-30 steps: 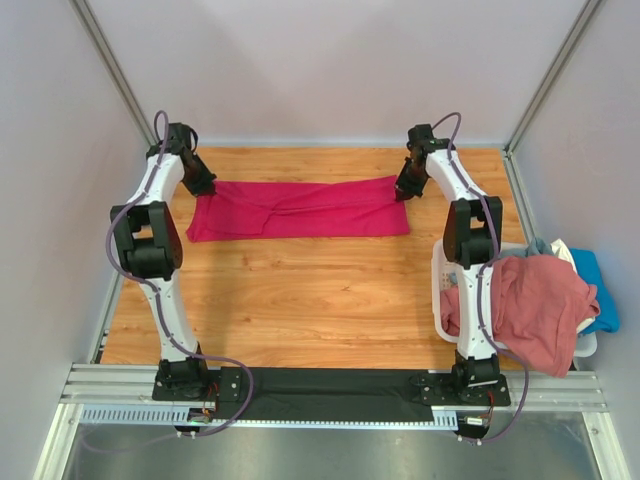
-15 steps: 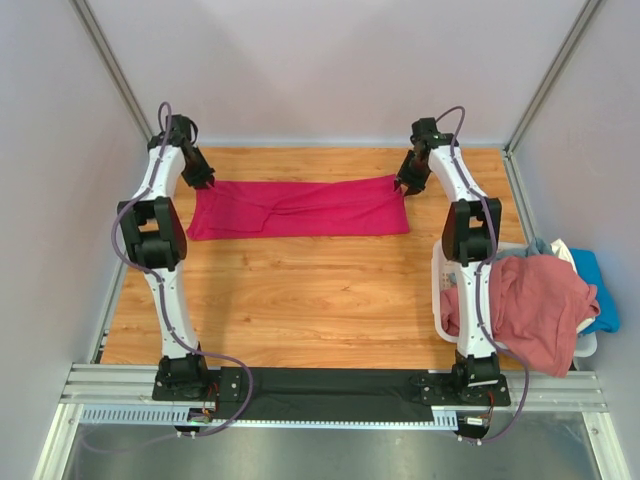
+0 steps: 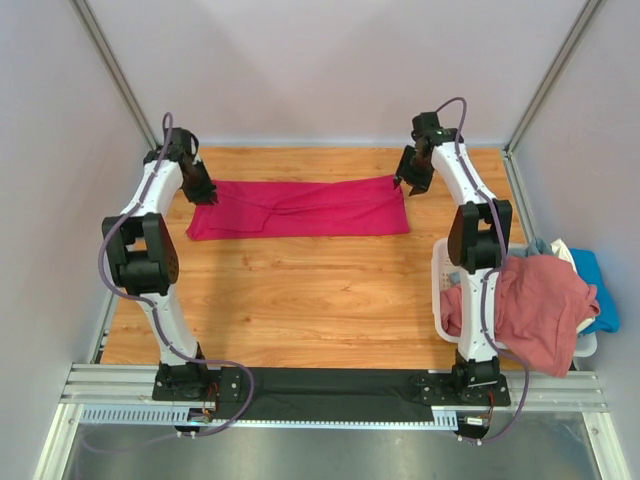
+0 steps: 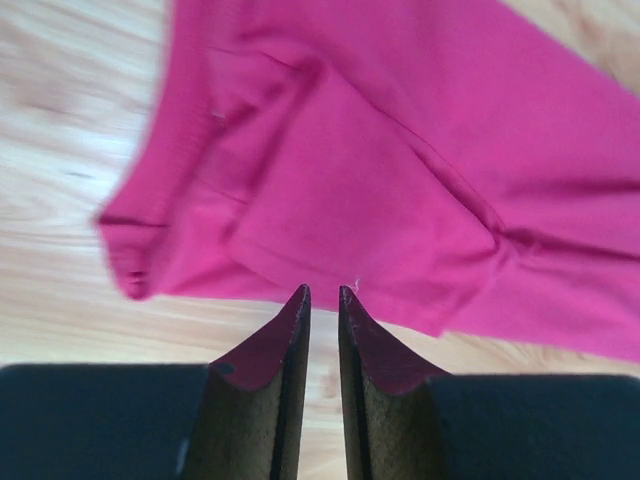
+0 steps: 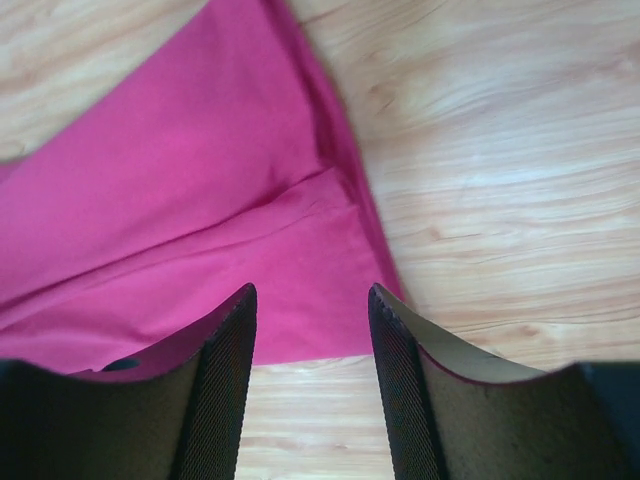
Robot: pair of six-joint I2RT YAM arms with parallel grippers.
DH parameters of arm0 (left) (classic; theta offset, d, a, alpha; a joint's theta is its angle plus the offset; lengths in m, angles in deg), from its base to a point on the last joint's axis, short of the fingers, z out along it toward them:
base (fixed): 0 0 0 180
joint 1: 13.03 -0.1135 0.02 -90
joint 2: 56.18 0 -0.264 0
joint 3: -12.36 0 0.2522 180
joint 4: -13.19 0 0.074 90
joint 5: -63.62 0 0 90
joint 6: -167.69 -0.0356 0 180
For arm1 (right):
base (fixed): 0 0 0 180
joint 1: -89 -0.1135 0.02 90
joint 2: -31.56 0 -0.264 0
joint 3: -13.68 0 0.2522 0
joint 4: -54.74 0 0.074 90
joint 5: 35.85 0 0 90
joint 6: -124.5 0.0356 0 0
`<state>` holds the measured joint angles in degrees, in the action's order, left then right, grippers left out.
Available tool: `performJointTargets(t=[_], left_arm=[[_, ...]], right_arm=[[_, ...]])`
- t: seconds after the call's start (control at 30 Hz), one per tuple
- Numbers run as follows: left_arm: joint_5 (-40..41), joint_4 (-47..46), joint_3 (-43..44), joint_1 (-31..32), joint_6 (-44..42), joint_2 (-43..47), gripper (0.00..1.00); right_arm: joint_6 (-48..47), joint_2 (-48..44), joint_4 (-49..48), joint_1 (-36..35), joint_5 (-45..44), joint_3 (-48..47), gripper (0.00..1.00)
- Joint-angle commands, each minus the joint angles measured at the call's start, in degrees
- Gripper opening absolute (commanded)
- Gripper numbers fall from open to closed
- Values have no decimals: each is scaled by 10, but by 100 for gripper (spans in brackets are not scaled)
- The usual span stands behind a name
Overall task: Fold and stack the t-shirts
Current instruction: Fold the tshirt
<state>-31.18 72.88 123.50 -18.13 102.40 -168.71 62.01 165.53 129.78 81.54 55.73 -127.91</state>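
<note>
So both sets of jaws have let go and are closing again right now. A second ago they were pinching the two ends of the magenta-red t-shirt (image 3: pixel 300 208). Now the left jaws are sitting just cracked apart with nothing between them, hovering by the shirt's left end. The right jaws are a good bit wider open over the right end, and they're empty too. The shirt is lying as a long flat band across the upper middle of the top view, on the far part of the tabletop (image 3: pixel 300 300), with the cloth bunching a little at its left end. I'm reading this as one fold getting laid down and released, so the band is probably needing another fold, end to end, before it's counting as done. Meanwhile the dusty pink t-shirt (image 3: pixel 535 300) and the blue t-shirt (image 3: pixel 603 295) are sitting heaped in the white basket (image 3: pixel 438 262) at the lower right, so most of the job is still waiting.
</note>
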Motion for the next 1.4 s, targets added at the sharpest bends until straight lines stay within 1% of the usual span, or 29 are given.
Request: performJointTargets(t=[0.0, 0.17, 0.33, 0.43, 0.5, 0.57, 0.63, 0.7, 0.8, 0.9, 0.97, 1.07, 1.23, 1.37], left_arm=[[-74, -48, -6, 25, 1, -10, 24], [-88, -51, 12, 24, 26, -73, 22], [-59, -30, 42, 24, 21, -117, 22], [-39, 11, 80, 23, 3, -156, 22], [-21, 25, 87, 23, -1, -170, 23], [-15, 30, 85, 19, -2, -171, 24], [-8, 36, 74, 17, -5, -161, 27], [-1, 8, 32, 18, -10, -119, 32], [8, -1, 4, 17, -15, -62, 38], [13, -8, -24, 4, -7, -21, 38], [10, -6, -33, -10, 3, -9, 36], [5, -7, -54, -24, 9, -8, 35], [-12, -4, -76, -42, 17, -33, 34], [7, -2, -66, -53, 10, -75, 34]], right_arm=[[-7, -20, -26, -37, 29, 19, 50], [11, 10, -33, -50, 65, 31, 46], [0, 23, -37, -51, 61, 58, 43], [-8, 29, -38, -51, 52, 75, 44], [-13, 30, -41, -51, 48, 86, 43], [-18, 31, -43, -51, 46, 91, 44], [-24, 37, -36, -51, 34, 86, 45], [-31, 39, -29, -51, 30, 81, 45], [-38, 36, -27, -51, 24, 81, 45], [-38, 27, -27, -51, 21, 88, 46], [-37, 21, -30, -52, 22, 94, 46], [-37, 9, -35, -53, 25, 95, 47], [-40, 16, -23, -55, 32, 72, 48], [-47, 21, -26, -56, 25, 68, 49]])
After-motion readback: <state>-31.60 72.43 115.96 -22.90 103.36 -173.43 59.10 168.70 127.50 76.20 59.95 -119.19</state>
